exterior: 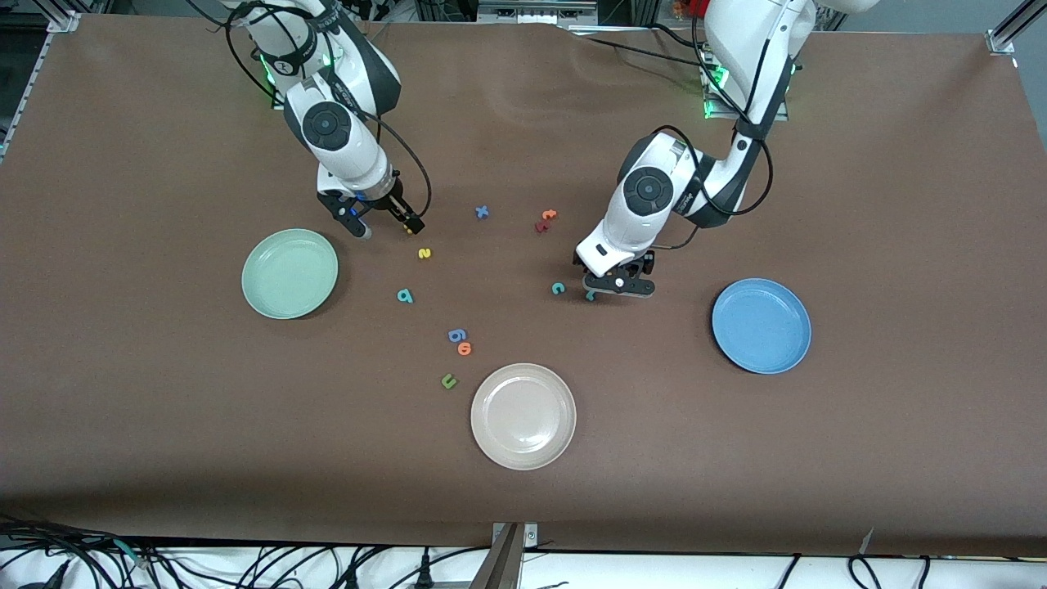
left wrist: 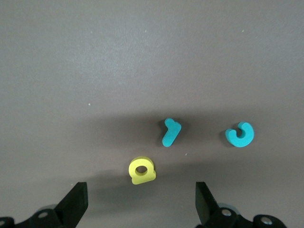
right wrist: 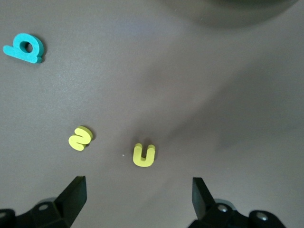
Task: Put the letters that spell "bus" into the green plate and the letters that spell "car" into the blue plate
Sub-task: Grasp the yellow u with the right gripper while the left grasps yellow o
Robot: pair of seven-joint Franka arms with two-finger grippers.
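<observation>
Under left gripper point(left wrist: 140, 202), jaws apart and empty: yellow a point(left wrist: 142, 170) on table between fingertips, slightly off centre, flat. Teal r point(left wrist: 170, 131) just beside a, long axis tilted; teal c point(left wrist: 240, 134) near it. Blue plate point(exterior: 761, 325) toward left arm's end, empty.

Right gripper point(right wrist: 137, 197) apart, empty, over yellow u point(right wrist: 144, 155), centred; yellow s point(right wrist: 80, 137) beside; teal b point(right wrist: 24, 48) well apart. Green plate point(exterior: 289, 272) near, empty.

Beige-white plate point(exterior: 523, 416) sits lower centre of frame; dark green "u" point(exterior: 448, 381), orange "o" point(exterior: 465, 349), blue "g" point(exterior: 457, 334) just up-left. Blue "x" point(exterior: 482, 212) plus red/orange letters point(exterior: 545, 221) upper centre, all on brown table point(exterior: 859, 204).
</observation>
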